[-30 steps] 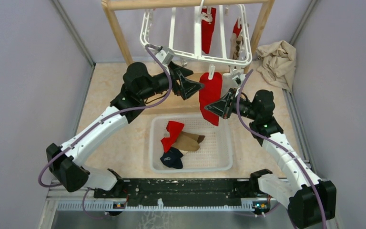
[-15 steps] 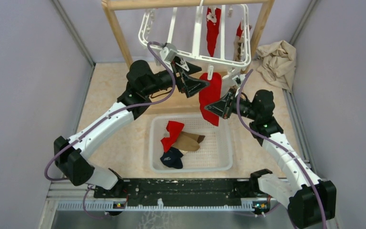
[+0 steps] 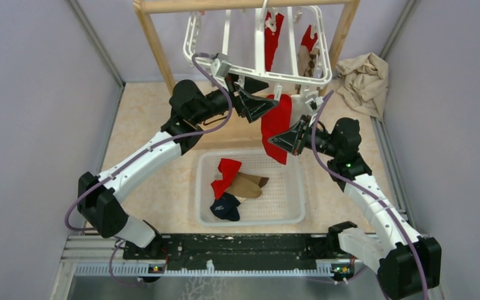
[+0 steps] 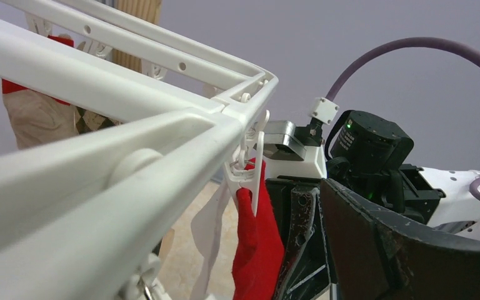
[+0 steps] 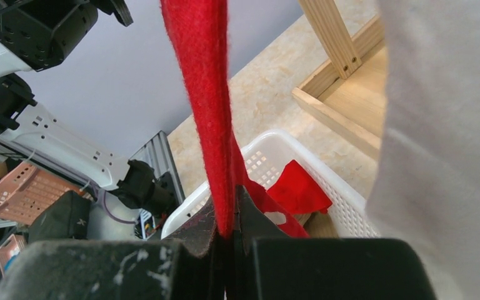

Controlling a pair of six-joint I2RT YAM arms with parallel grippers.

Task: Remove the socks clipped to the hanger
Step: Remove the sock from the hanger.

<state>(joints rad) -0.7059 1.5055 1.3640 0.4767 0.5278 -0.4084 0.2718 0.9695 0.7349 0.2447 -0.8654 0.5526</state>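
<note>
Here, a flat red sock [image 3: 277,122] dangles, apparently clipped to the hanger [image 3: 259,47].

Hanger [image 3: 260,53] is hanging off the frame [image 3: 156,47] at the back, with a few back socks [image 3: 272,34] dangling along its far side. The front sock [image 3: 277,122] is hanging from its near edge, with the left gripper [image 3: 262,99] just left of it and the right gripper [image 3: 275,139] on its right. The basket [image 3: 300,190] is sitting below, nearer the arms, with three loose socks [image 3: 237,186] lying in its left half. A cloth [image 3: 362,78] is lying back right.
</note>
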